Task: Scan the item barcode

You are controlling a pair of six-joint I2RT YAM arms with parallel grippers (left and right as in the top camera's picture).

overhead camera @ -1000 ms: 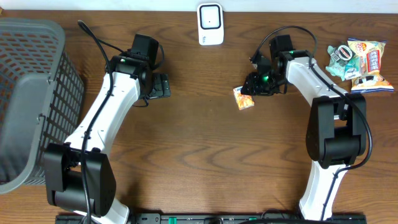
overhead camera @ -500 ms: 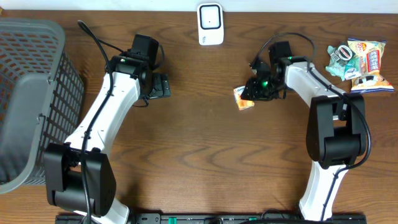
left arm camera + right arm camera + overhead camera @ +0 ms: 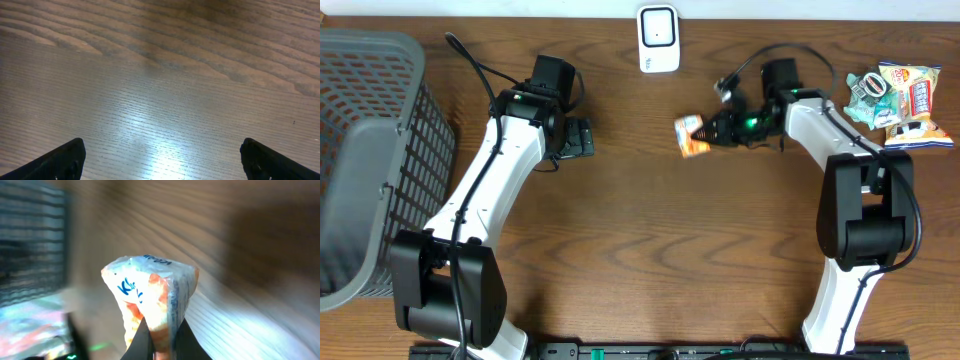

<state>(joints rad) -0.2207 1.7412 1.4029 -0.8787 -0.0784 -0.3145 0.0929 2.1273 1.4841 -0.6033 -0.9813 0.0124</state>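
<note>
Snack packet [image 3: 692,137] — clamped in the right gripper [image 3: 713,131], near the scanner [image 3: 658,38] seen overhead; only the right wrist view shows its blue lettering. Left gripper [image 3: 160,162] — jaws wide apart over the table [image 3: 160,75].

Orange-white snack packet [image 3: 692,137] near scanner [image 3: 658,38]

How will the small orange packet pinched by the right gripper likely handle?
The orange packet looks like thin glossy film, so it is probably floppy and light. The right gripper pinches only one edge, so it may swing or slip.
</note>
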